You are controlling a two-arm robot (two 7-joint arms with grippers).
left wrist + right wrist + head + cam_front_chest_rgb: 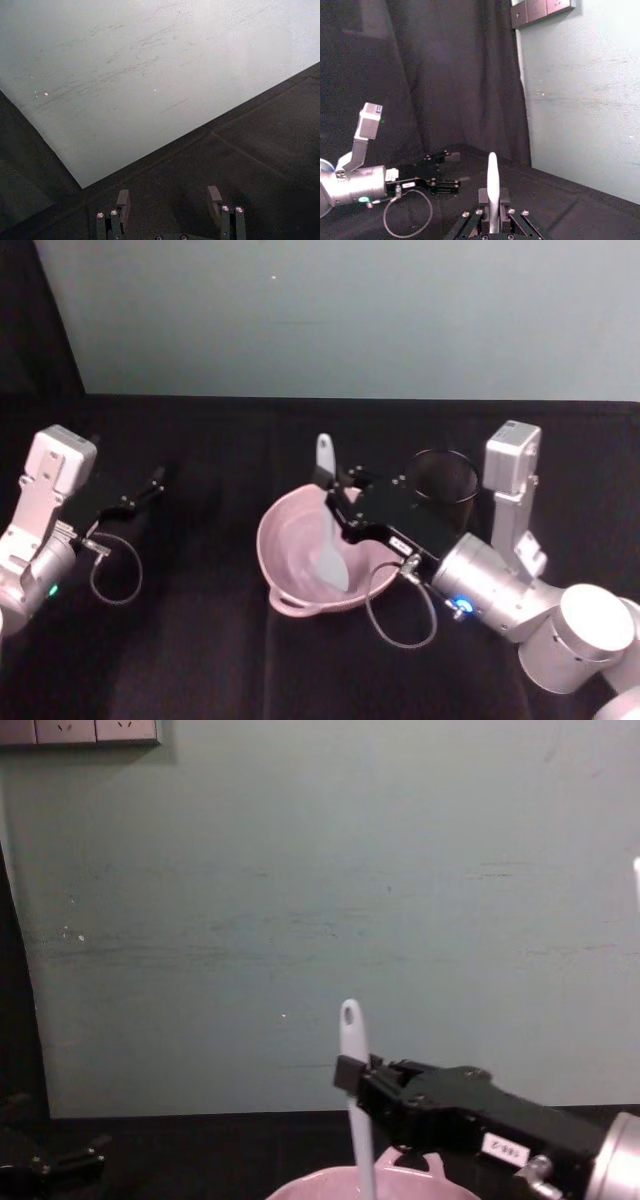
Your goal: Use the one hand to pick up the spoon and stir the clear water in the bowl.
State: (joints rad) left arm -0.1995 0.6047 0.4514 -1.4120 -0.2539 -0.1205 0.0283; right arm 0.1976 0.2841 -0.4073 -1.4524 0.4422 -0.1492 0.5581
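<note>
The pale pink bowl (285,545) sits mid-table, and its rim (410,1182) also peeks in at the bottom of the chest view. The white spoon (331,540) stands steeply in it, broad head down inside the bowl and holed handle tip up (349,1030). My right gripper (333,502) reaches in from the right and is shut on the spoon's handle (493,187), just above the bowl's far rim. My left gripper (135,495) is parked at the left, well apart from the bowl, with its fingers (122,202) open and nothing between them.
A black wire-mesh cup (445,480) stands just right of the bowl, behind my right gripper. A pale wall (340,310) closes off the back of the black-draped table. A cable loop (400,610) hangs from my right wrist near the bowl's front.
</note>
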